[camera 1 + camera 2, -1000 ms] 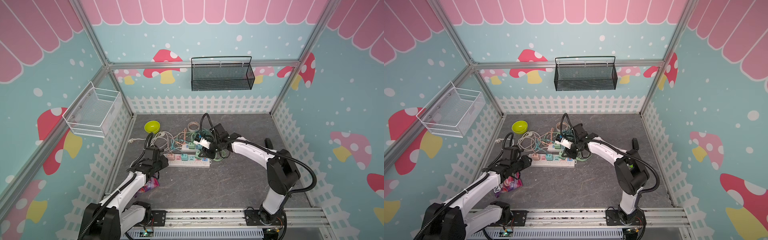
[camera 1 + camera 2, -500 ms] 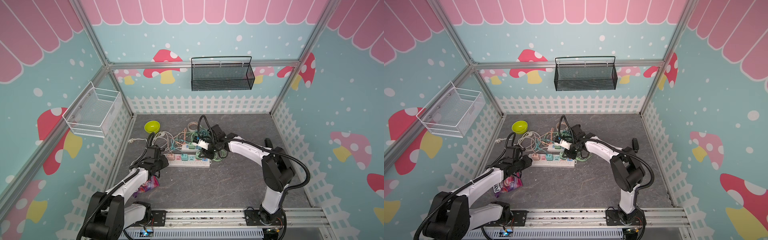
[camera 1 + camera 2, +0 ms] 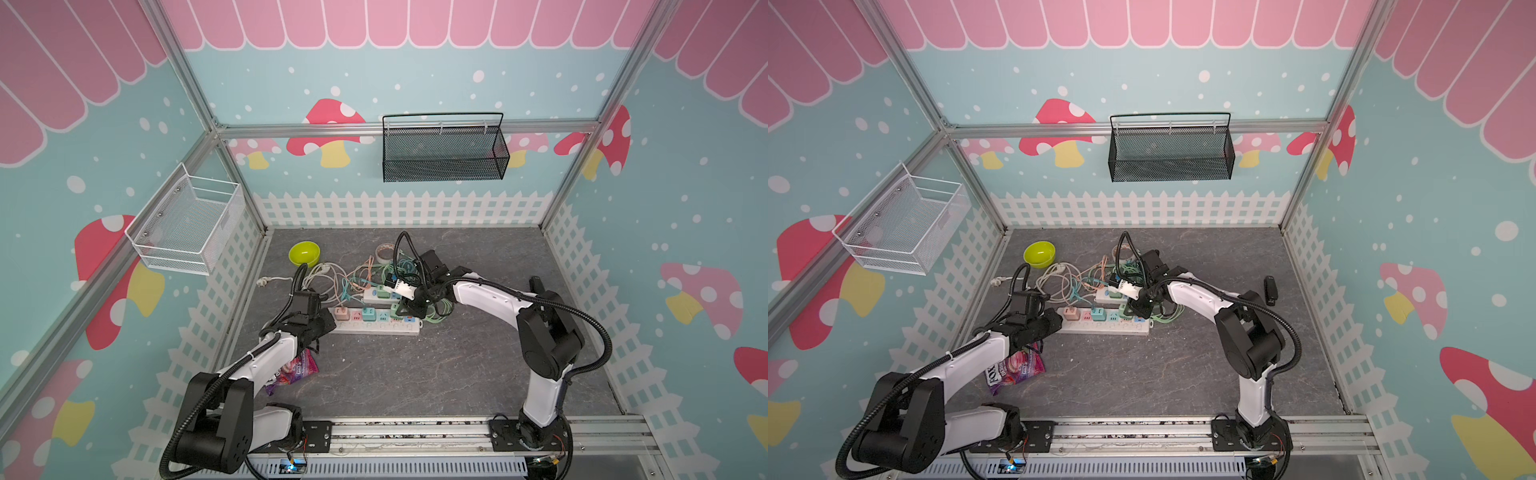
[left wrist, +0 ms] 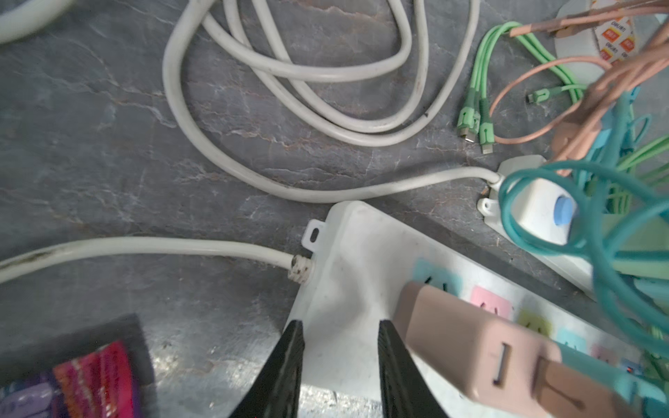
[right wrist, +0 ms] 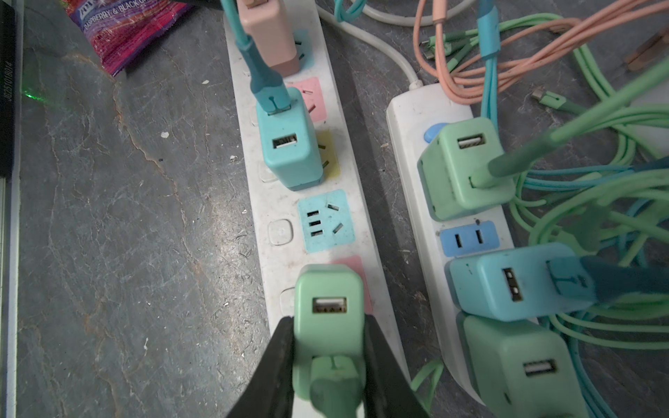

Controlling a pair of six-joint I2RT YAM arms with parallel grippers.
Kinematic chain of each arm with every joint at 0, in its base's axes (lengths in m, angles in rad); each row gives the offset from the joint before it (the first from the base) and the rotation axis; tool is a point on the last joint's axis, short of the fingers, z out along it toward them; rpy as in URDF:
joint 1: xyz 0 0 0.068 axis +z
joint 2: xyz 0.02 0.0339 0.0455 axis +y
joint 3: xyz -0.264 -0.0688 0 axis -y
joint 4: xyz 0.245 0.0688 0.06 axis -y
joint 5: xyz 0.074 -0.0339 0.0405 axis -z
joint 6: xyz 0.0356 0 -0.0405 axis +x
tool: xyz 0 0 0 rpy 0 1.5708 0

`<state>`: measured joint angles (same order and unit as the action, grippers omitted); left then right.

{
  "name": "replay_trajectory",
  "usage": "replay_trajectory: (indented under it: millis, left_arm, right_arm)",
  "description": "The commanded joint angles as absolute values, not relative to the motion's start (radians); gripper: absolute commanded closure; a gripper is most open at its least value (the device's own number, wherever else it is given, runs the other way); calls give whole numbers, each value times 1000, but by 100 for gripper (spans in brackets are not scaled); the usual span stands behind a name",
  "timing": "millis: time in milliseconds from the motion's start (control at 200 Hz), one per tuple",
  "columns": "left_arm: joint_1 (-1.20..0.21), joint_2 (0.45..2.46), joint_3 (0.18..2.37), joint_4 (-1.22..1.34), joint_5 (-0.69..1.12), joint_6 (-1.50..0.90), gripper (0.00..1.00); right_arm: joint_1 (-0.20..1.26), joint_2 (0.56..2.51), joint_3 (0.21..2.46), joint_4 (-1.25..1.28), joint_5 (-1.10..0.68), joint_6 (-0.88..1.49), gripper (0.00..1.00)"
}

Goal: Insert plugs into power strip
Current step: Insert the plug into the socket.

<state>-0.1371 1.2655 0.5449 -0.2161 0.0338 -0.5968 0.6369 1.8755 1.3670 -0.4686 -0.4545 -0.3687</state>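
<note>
the left pincer (image 4: 338, 325) has narrowed and edged onto the cord end of the near power strip (image 4: 347, 253) in the last second. its jaws stand a little apart with only the strip's white top between them, and it holds nothing. judged: it is placed to brace the strip against a push.

the right pincer (image 5: 327, 322) has barely shifted. it is clamped on the sides of a mint green plug (image 5: 327, 289), upright over the pink socket directly beneath the jaws; whether the prongs are fully home cannot be told.

beyond its fingertips lie a free teal socket (image 5: 325, 220), then a teal plug (image 5: 289, 144) and a salmon plug (image 5: 268, 32), both in the same strip. beside it, the second strip (image 5: 412, 119) carries three more plugs. judged: five are in and the sixth is at its socket.

only the right wrist view shows this grip and socket; in both top views the wrist covers them. only the left wrist view shows the left jaw gap. the top views alone show the pincers at opposite ends of one strip, and a snack packet (image 3: 1017, 368) under the left forearm.
</note>
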Motion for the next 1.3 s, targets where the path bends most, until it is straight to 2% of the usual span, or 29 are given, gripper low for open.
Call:
replay_trajectory:
  millis: [0, 825, 1296]
  left_arm:
    - [-129, 1281, 552, -245, 23, -591, 65]
    - [-122, 1300, 554, -258, 29, -571, 68]
    - [-107, 1295, 558, -263, 40, -564, 68]
  right_arm:
    - [643, 1891, 1388, -465, -465, -403, 89]
    - [646, 1947, 1396, -510, -445, -430, 87]
    - [646, 1877, 1346, -519, -384, -469, 86]
